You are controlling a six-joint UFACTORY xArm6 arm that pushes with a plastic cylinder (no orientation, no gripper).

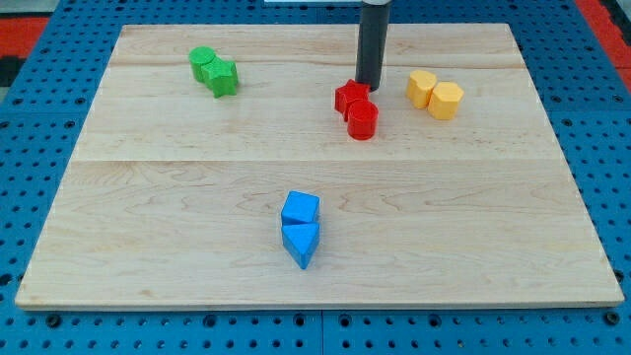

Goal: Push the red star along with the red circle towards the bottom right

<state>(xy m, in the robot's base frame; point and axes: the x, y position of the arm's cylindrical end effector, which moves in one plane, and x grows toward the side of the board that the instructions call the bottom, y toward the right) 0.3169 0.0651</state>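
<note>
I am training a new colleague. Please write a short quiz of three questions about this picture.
1. True or false: my tip is right above the red star, at its upper right edge.
2. Which pair lies nearest the view's bottom? A green B yellow C blue
3. Fill in: the red circle touches the red ____.

Key: 1 true; 2 C, blue cube and blue triangle; 3 star.

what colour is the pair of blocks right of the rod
Yellow: the two yellow blocks sit touching at the view's upper right, seen in the camera view, the only one.
</note>
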